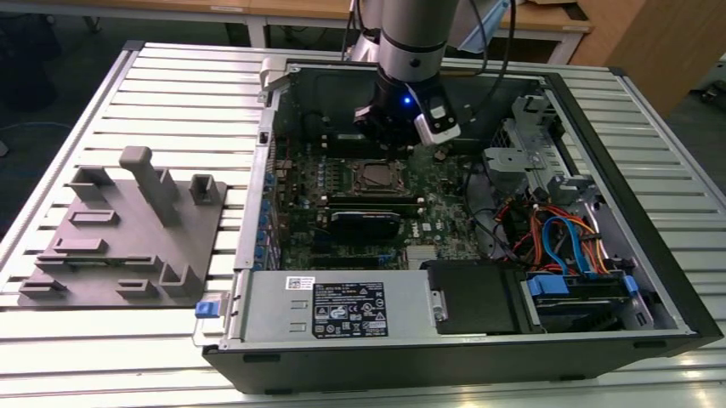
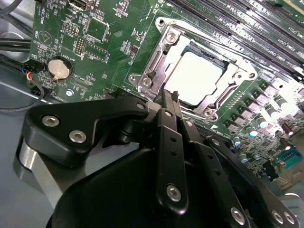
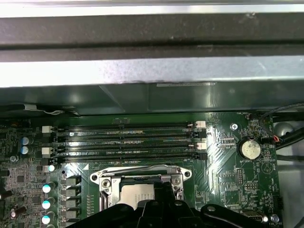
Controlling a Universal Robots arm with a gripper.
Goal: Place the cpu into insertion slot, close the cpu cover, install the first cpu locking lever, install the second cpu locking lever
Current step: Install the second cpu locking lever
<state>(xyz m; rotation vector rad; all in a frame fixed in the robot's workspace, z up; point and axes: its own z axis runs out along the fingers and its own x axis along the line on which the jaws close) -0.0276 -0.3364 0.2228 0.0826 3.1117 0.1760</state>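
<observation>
The black metal fingers (image 2: pixel 169 102) are pressed together, holding nothing, their tips just above the edge of the thin silvery metal cpu cover (image 2: pixel 161 57). The cover lies closed over the flat silver-grey square cpu (image 2: pixel 194 76), seated in the green motherboard (image 2: pixel 114 33). Whether either locking lever is latched, I cannot tell.

A lab: slatted aluminium table (image 1: pixel 148 85), wooden benches (image 1: pixel 284 10) behind.

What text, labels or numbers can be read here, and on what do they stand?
Power supply label: print too small to read.
Small sticker beside it: too small to read.
Green motherboard: white markings, too small to read.
Nothing can be quoted.
</observation>
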